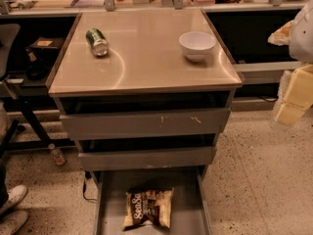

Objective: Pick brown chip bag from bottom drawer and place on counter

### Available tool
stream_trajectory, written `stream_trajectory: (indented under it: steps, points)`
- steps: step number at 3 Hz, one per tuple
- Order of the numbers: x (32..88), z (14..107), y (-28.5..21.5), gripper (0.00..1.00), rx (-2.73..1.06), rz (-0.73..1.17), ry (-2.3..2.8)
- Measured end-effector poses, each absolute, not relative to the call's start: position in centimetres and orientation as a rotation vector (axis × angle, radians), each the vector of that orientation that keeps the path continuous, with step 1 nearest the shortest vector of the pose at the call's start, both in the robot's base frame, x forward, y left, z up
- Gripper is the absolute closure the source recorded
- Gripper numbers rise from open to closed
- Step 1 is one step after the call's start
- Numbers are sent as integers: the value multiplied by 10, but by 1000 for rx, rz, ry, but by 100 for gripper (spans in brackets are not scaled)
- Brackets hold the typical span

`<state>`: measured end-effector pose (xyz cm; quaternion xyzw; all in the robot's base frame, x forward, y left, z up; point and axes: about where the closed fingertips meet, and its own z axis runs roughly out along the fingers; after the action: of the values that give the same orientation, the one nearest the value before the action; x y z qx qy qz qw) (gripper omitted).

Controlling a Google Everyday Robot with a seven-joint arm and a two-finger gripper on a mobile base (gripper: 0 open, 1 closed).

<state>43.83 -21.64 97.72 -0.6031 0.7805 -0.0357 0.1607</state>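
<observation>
— Where does your brown chip bag (148, 208) sit?
— Flat on the floor of the pulled-out bottom drawer (186, 199). Your glossy beige counter (146, 62) carries a tipped green can (97, 42) and a white bowl (197, 45), well apart. Your gripper (293, 99) hangs at the right, above speckled floor (259, 180); it is open.

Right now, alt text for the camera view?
A crinkly dark-brown chip bag lies flat in the open grey metal bottom drawer. On the glossy beige counter above: a green can on its side, a white bowl upright. The gripper hangs at the right edge, away from the bag.
</observation>
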Motion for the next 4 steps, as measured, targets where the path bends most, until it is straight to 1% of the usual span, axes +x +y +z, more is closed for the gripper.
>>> stream_trajectory:
  steps: [1, 4]
  points:
    - [436, 968, -213, 0, -1729, -112, 2231]
    - [417, 839, -159, 0, -1786, 64, 2288]
